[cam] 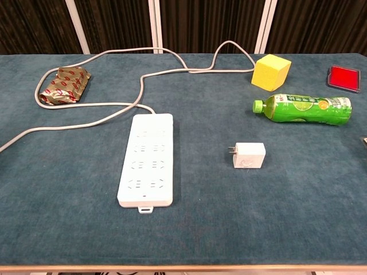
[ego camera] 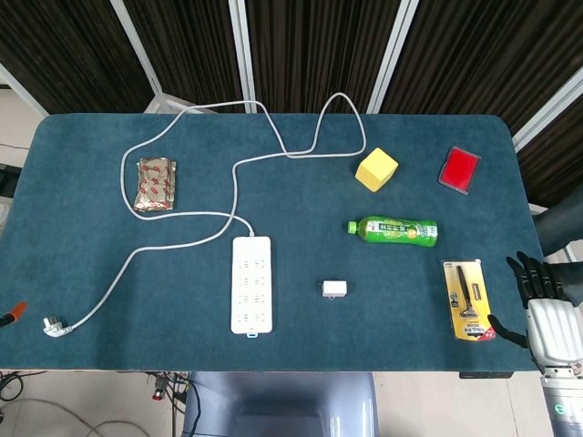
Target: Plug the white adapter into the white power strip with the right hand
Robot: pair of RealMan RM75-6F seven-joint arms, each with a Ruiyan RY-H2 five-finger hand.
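Note:
The white adapter lies on the blue table, its prongs pointing left toward the white power strip. The strip lies lengthwise near the front edge, a gap of bare cloth between it and the adapter. My right hand hangs off the table's right front corner with its fingers spread and nothing in them, far right of the adapter. It shows only in the head view. The tip of my left hand shows at the left edge of the head view.
The strip's grey cable loops across the left and back to a loose plug. A green bottle, yellow cube, red case, razor pack and snack packet lie around.

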